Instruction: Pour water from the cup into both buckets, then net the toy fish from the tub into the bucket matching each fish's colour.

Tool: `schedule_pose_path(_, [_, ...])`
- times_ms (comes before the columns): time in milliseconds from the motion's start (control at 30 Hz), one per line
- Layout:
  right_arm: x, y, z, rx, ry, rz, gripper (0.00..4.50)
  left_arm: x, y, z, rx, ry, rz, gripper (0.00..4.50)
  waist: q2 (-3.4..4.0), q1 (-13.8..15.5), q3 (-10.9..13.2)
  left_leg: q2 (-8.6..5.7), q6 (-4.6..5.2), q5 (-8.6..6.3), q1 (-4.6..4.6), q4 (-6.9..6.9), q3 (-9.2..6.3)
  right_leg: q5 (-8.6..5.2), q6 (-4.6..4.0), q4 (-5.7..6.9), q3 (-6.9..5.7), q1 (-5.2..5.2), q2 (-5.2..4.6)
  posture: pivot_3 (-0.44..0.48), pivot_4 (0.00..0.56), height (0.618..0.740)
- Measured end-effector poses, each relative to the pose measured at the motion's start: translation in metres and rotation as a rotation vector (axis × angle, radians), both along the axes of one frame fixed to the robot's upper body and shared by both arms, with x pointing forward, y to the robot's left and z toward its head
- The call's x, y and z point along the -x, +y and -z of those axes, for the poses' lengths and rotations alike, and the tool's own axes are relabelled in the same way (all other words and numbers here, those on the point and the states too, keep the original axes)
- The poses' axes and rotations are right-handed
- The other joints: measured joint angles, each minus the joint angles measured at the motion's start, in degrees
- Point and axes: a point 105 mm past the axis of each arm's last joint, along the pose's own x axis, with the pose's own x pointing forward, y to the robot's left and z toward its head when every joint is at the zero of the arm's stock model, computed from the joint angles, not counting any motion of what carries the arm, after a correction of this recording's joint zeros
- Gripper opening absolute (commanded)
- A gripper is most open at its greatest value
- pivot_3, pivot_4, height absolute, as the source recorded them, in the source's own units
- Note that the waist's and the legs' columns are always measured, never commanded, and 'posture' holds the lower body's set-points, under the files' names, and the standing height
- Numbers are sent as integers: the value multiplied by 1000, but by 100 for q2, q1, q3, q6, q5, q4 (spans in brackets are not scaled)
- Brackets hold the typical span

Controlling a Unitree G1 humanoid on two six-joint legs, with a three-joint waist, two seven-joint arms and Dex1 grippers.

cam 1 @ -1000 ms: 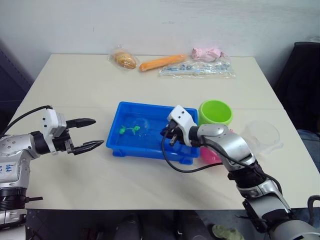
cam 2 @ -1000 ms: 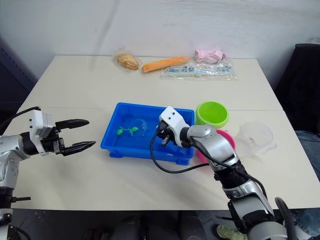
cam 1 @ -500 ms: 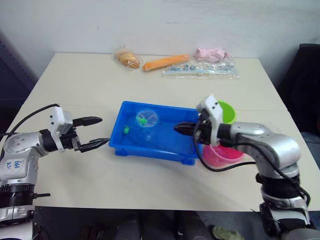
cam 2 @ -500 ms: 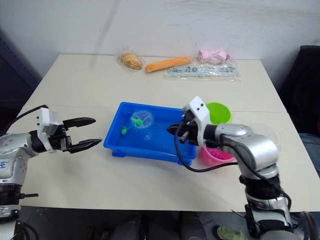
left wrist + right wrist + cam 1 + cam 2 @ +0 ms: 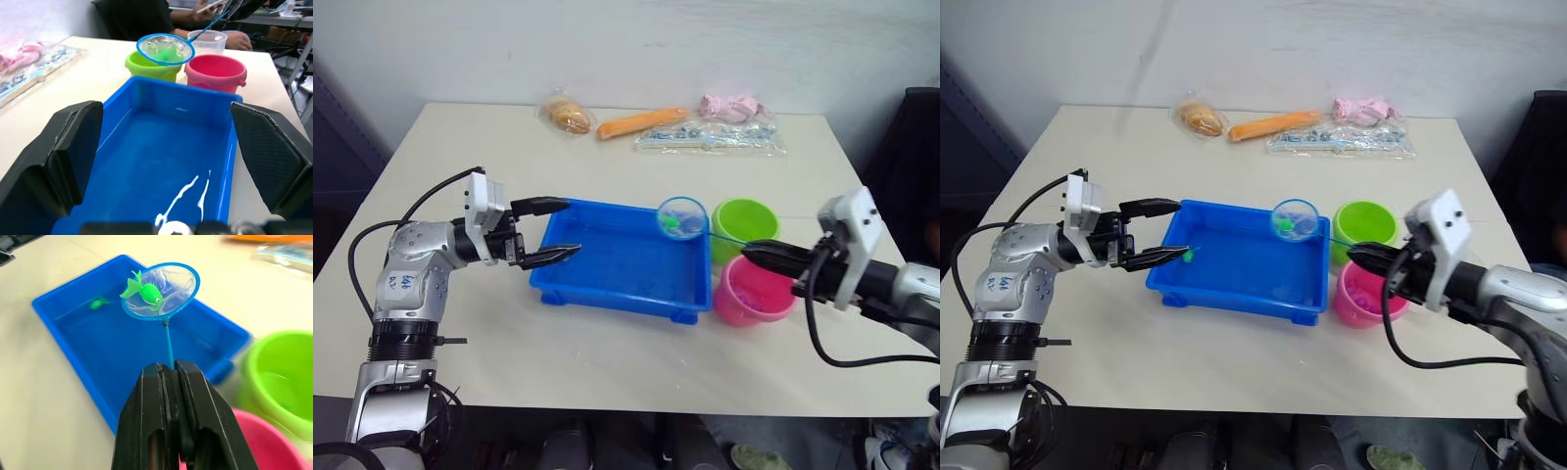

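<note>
The right gripper (image 5: 168,377), its two black fingers pinched tight on the thin blue handle of the net (image 5: 161,290), holds the ring raised over the tub's (image 5: 617,269) far right corner, at about 2 o'clock from the tub's centre. A green toy fish (image 5: 145,291) lies in the mesh. Just past the ring, at 3 o'clock from it, stands the lime green bucket (image 5: 740,221); the pink bucket (image 5: 751,292) sits beside it at 6 o'clock, touching the tub's right wall. A second green fish (image 5: 100,303) remains in the tub near its left wall. The left gripper (image 5: 555,230) hangs spread wide and empty over the tub's left rim. The clear cup (image 5: 207,40) stands behind the two buckets in the left wrist view
</note>
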Motion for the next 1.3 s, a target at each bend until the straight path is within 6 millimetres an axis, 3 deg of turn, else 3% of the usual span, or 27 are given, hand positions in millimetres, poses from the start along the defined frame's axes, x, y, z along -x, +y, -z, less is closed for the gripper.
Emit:
schedule_pose_path(200, [6, -42, 2, 75, -42, 179, 0, 1, -13, 6, 15, 21, 45, 4462, 0, 1, 0, -4, -2, 2, 8, 2, 2, 0, 1, -12, 4, 4, 5, 0, 150, 740])
schedule_pose_path(400, [-10, -69, 8, 204, -150, 335, 0, 2, -22, 10, 31, 34, 73, 4462, 0, -1, 0, -7, -6, 5, 11, 4, 5, 1, 2, -10, 10, 3, 7, 0, 150, 740])
schedule_pose_path(667, [-27, -68, 21, 437, -274, 312, 0, 2, -23, 14, 38, 43, 72, 4462, 0, 1, 0, -8, -7, 6, 12, 5, 6, 1, 3, -10, 10, 3, 7, 0, 150, 740])
schedule_pose_path(867, [-36, -76, 16, 685, -431, 281, 0, 2, -23, 17, 42, 46, 63, 4462, 0, 5, 0, -9, -8, 7, 12, 5, 5, 1, 3, -11, 9, 3, 7, 0, 150, 740])
schedule_pose_path(1300, [-35, -67, 18, 1193, -788, 109, 0, 2, -22, 22, 56, 43, 27, 4462, 1, 1, 0, -6, -17, 12, 15, 7, 8, 1, 3, -7, 11, 4, 6, 0, 150, 740])
